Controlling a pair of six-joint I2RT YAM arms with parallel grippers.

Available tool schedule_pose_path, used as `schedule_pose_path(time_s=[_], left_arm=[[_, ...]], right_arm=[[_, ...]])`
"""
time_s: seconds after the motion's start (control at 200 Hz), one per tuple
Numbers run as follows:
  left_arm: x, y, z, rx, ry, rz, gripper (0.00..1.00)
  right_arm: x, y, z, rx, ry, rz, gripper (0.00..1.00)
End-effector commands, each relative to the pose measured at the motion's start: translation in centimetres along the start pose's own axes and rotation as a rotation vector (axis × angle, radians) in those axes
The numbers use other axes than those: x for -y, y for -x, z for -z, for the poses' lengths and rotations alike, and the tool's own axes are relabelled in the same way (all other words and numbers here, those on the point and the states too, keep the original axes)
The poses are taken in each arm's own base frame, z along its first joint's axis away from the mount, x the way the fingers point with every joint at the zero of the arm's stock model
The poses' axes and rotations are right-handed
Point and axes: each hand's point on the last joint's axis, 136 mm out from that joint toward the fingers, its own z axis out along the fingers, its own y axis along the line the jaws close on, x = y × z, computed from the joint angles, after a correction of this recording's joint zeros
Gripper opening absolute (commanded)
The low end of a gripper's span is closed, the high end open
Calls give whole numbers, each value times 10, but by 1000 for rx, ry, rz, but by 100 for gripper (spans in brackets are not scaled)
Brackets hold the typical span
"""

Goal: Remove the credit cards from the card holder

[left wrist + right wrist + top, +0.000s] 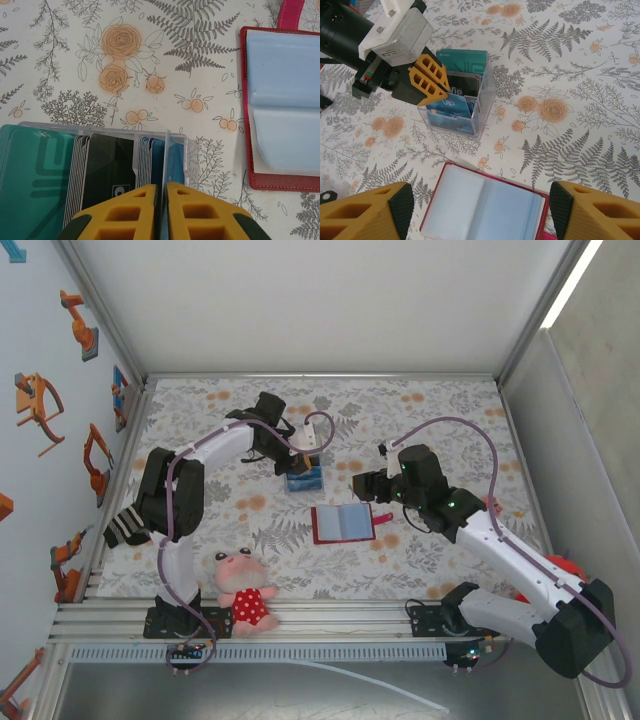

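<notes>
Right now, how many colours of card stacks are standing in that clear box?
3: teal cards at the end farthest from the wallet, black cards in the middle, blue cards nearest the wallet. The clear box may hide more behind them.

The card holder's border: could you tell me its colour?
The card holder is red-bordered, clearest in the left wrist view.

White-and-black arms [220, 445], purple cables [455, 419], yellow fingers [365, 212]

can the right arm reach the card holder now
Probably yes: the right pincer hangs open over the open card holder, nothing between; the left pincer is off at the clear box.
</notes>
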Motion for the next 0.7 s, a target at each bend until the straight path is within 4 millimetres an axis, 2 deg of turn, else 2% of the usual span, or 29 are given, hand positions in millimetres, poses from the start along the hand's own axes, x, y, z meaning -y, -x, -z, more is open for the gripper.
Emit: schedule_pose_path(time_s=[0.0,0.085,0.265,0.471,0.491,0.536,0.556,0.631,0.696], left_arm=[[-1,4,2,12,-17,-9,18],[-2,6,3,15,-14,-9,25],[-2,12,10,27,1,-18,25],[0,27,31,54,42,-26,27],[1,28,34,57,48,-25,31],[2,31,39,65,63,-25,33],[2,32,41,68,71,-25,37],[3,39,52,89,107,-27,43],[4,42,61,106,144,-25,53]], right_arm=[[-4,14,4,27,4,-10,72],[-5,15,4,26,5,-10,72],[-6,16,3,22,9,-11,72],[-5,15,1,13,3,-12,71],[-5,16,0,13,1,-12,71],[-4,16,1,15,-3,-14,71],[-4,16,1,16,-4,-14,71],[-4,17,2,21,-8,-14,71],[-2,17,2,23,-16,-15,71]])
